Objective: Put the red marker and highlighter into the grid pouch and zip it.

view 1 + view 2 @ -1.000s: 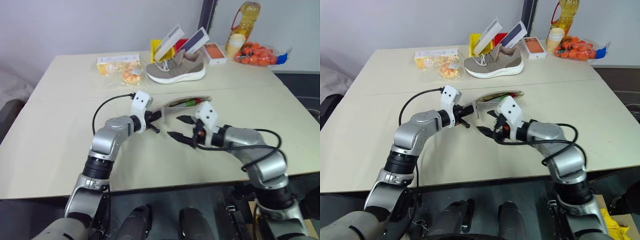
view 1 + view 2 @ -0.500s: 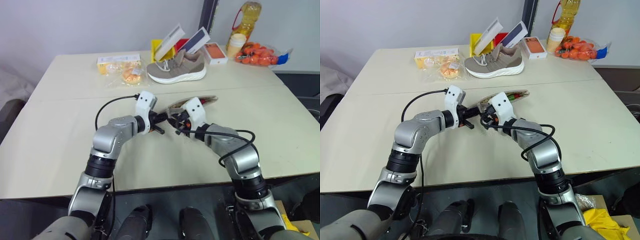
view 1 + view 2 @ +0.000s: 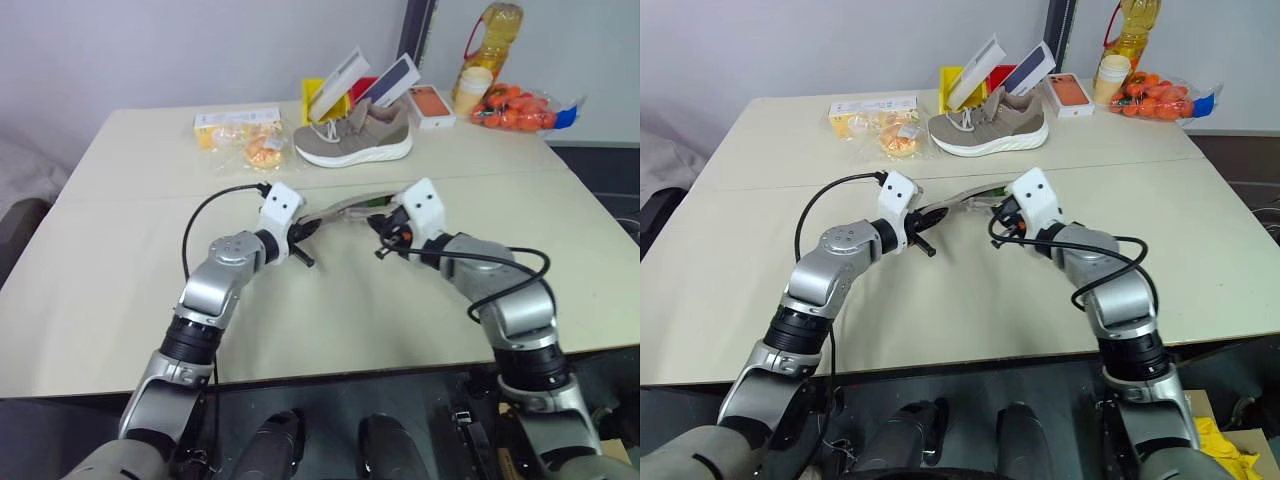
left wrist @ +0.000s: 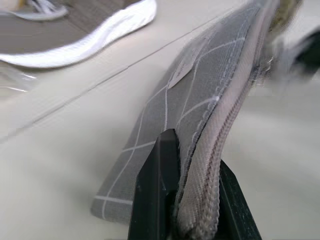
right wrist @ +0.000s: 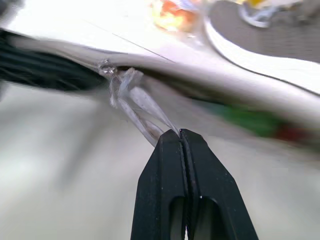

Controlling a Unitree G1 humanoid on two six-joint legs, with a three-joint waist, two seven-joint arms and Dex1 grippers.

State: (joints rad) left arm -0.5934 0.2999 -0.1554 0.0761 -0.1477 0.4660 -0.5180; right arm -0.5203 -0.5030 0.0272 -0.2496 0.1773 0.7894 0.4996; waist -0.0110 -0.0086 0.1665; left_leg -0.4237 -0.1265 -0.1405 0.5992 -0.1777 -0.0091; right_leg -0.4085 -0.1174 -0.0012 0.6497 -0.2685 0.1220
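The grey grid pouch (image 3: 345,208) hangs stretched between my two grippers above the middle of the table. Its left end is clamped by my left gripper (image 4: 195,150), which is shut on the fabric beside the zipper. My right gripper (image 5: 181,132) is shut on the clear zipper pull (image 5: 135,100), a loop tied to the slider. Inside the narrow opening of the pouch lie the green highlighter (image 5: 245,120) and, further along, the red marker (image 5: 287,132), both blurred. In the left eye view my right gripper (image 3: 385,232) sits at the pouch's right end.
At the back of the table stand a beige shoe (image 3: 352,135), a snack packet (image 3: 240,125), an orange box (image 3: 430,105), a bag of oranges (image 3: 515,108) and an oil bottle (image 3: 490,40). The table's bare front half (image 3: 330,320) lies below my arms.
My right gripper went from open to shut, closed in on the pouch and then drew to the right with the zipper pull. The pouch's mouth is narrower and the pouch is stretched flatter.
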